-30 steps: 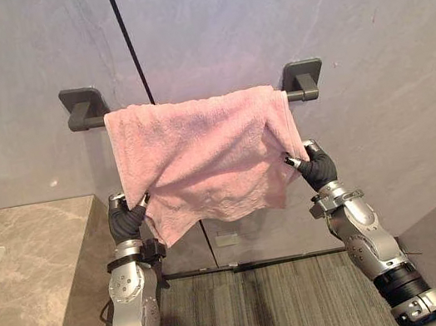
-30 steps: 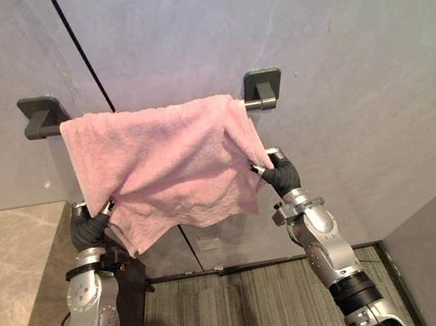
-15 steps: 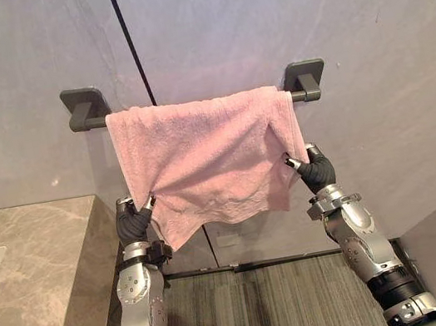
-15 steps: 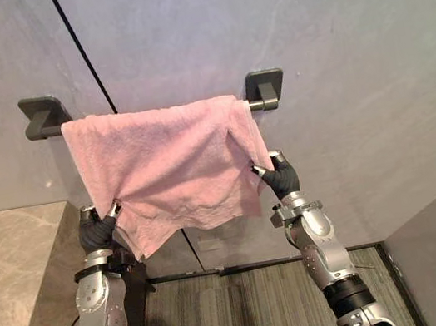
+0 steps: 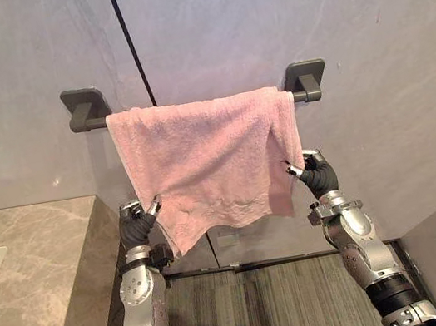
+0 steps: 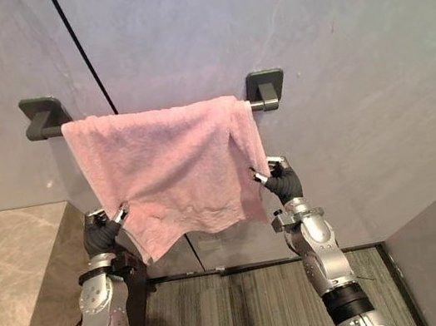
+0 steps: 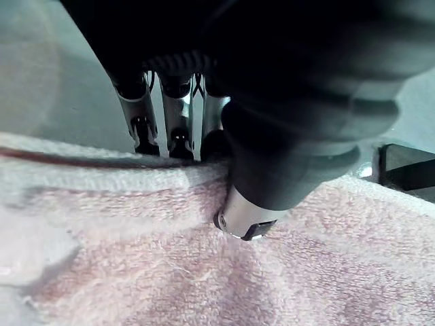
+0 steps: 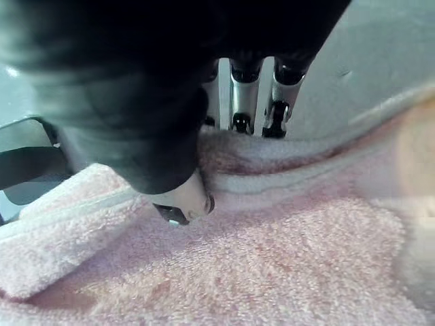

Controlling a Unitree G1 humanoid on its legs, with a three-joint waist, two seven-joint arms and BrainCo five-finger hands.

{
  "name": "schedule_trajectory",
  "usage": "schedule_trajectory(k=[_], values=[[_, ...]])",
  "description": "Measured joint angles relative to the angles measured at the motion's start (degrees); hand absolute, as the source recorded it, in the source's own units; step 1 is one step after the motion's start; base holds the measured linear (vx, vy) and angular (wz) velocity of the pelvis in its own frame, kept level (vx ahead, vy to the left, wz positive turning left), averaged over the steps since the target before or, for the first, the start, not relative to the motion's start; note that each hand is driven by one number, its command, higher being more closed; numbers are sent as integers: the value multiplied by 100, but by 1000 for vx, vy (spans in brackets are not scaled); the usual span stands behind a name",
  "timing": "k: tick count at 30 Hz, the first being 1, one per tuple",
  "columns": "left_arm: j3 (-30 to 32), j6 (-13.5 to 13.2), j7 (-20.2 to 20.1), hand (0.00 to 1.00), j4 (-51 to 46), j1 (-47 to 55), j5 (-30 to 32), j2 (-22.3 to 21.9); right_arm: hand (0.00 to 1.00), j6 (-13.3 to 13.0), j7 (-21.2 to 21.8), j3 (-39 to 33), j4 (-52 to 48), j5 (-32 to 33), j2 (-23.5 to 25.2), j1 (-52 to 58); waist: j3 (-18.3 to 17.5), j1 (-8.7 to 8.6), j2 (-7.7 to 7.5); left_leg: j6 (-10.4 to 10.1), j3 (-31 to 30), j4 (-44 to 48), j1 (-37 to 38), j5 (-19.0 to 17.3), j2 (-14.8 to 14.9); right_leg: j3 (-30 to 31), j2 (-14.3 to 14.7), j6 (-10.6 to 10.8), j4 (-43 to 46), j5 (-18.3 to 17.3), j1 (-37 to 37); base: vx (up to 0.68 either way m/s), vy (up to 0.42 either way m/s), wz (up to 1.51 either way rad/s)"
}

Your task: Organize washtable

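A bathroom: pink towel (image 5: 208,156) on a wall rail (image 5: 89,123), marble counter (image 5: 26,273) beside.

Over the last second I've brought both hands down: left hand (image 5: 136,226) and right hand (image 5: 319,179) now sit lower under the bar (image 5: 301,95). The towel (image 5: 208,156) front flap has come down with them, hanging longer and flatter, with the right-side fold less bunched.

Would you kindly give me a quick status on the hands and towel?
Left hand, right hand each letting go of a side edge of pink terry towel. Towel draped over dark grey wall bar. Nothing blocking.
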Motion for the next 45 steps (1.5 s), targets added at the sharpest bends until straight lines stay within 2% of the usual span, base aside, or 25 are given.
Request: schedule_trajectory(k=[14,17,20,24,28,33,36,38,39,40,41,45], values=[[-194,39,-11,0,-102,440,10,-11,0,70,3,31,-78,-765,1,687,-2,-16,-3,0,14,1,-6,0,9,10,10,-5,-31,7,7,0,0,0],[146,48,-9,0,-454,619,10,-111,0,109,-32,-204,-278,-928,16,867,-2,-18,-3,1,8,0,-5,-3,3,-4,7,-4,-46,8,19,0,0,0],[728,37,6,0,-980,750,4,-218,0,111,-104,-860,-952,-997,13,1147,-2,-19,-4,1,-6,0,10,-6,-1,-27,4,-4,-62,8,54,0,0,3],[1192,19,29,0,-1570,869,-13,-218,0,94,-235,-1630,-1536,-1056,-61,1269,-3,-26,-3,0,-6,0,55,-16,-1,-33,3,-4,-73,8,99,0,0,0],[1701,-120,52,0,-2351,876,-205,-217,0,30,-355,-2341,-2289,-1169,-271,1360,-4,-77,0,0,-4,0,79,-17,-3,-30,1,-4,-73,8,106,0,0,0],[1842,-340,105,0,-3313,841,-453,-148,0,-167,-439,-2518,-3082,-855,-578,1194,-33,-171,42,0,3,0,98,-17,-3,-22,2,-4,-73,10,104,0,0,-1],[1620,-484,-39,0,-3864,795,-701,45,0,-413,-379,-2236,-3552,-330,-804,785,-61,-184,87,0,12,1,123,-17,-2,-15,5,-4,-72,14,122,0,0,-1],[1271,-540,-192,0,-4130,742,-948,295,0,-532,-274,-1764,-3776,44,-997,381,-79,-173,107,0,12,1,136,-16,0,-14,8,-8,-71,20,135,-43,-8,0],[736,-547,-381,0,-4273,543,-1161,506,0,-667,-103,-1131,-3935,354,-1132,-53,-122,-156,142,2,12,1,142,-15,-3,-11,5,-3,-71,32,141,-36,-3,0],[671,-547,-404,0,-4285,521,-1175,525,0,-674,-80,-1049,-3941,371,-1138,-108,-127,-155,146,2,12,1,144,-15,-4,-11,4,-2,-71,33,144,0,0,0],[232,-554,-553,0,-4322,374,-1333,617,0,-683,32,-513,-3968,489,-1154,-445,-132,-151,158,2,14,1,188,-15,-9,-8,0,0,-71,34,198,0,0,0],[-1130,-500,-1028,0,-4259,35,-1824,783,0,-683,320,726,-3906,756,-1187,-1155,-137,-152,155,3,22,1,233,-15,-8,5,0,1,-57,36,211,-37,-2,-2]])
